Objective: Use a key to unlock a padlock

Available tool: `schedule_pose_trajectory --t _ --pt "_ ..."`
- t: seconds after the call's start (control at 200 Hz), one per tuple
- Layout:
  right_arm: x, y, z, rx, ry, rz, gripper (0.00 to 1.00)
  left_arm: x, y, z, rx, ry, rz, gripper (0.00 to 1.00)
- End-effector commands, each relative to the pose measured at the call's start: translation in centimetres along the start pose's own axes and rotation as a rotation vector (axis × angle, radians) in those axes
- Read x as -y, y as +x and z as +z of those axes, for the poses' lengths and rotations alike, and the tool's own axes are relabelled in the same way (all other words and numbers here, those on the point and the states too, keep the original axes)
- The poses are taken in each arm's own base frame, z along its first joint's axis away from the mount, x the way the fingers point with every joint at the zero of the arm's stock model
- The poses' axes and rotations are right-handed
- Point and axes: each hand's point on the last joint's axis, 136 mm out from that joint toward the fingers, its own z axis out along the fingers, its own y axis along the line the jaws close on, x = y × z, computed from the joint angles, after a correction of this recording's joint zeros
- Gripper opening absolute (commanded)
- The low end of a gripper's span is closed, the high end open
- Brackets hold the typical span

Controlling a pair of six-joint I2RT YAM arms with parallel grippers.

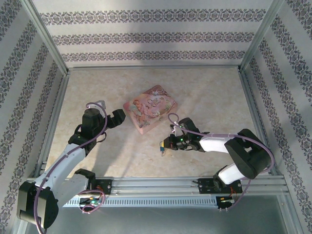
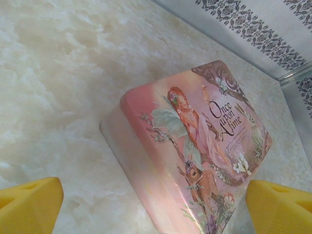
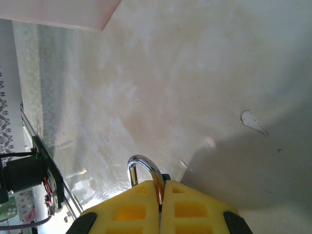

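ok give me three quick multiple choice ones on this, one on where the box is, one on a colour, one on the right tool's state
1. Where does the box lie?
A. just ahead of the left tool
B. on the front rail
C. against the back wall

2. What colour are the tool fingers?
A. black
B. yellow
C. blue

3. The right tool is
A. wide open
B. shut on nothing
C. shut on the padlock

Answers: 1 A, the left wrist view looks onto it past the open fingers. 2 B, both wrist views show yellow. 3 C, the padlock pokes out from between its closed fingers.
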Motion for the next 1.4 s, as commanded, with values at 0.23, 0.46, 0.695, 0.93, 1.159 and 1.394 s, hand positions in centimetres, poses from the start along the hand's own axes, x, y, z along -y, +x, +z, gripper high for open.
schedule_pose_trajectory --t 0.23,0.46,0.695,0.93,1.159,1.394 --pt "1.1 -0.5 -0.7 0.044 0.033 0.029 0.12 -1.1 0.4 -0.3 -0.006 -0.041 0.013 0.96" --pt "1.2 -1.0 -2.8 0.094 0.073 0.011 0.20 -1.4 0.2 -0.4 0.000 -0.052 0.013 0.96" --pt "1.5 -1.2 -5.3 0.133 0.113 0.002 0.36 -1.5 0.0 -0.6 0.007 -0.057 0.014 0.97" --pt "0.7 -2.8 -8.7 0.229 0.151 -0.043 0.37 -1.7 -0.7 -1.3 0.031 -0.081 0.027 0.97" --pt "0.4 -6.4 -15.1 0.443 0.278 -0.130 0.49 -3.5 -1.6 -3.1 0.121 -0.173 0.036 0.99" --pt "2.2 -9.9 -23.9 0.751 0.478 -0.189 0.90 -6.0 -2.7 -5.4 0.225 -0.302 0.067 0.99"
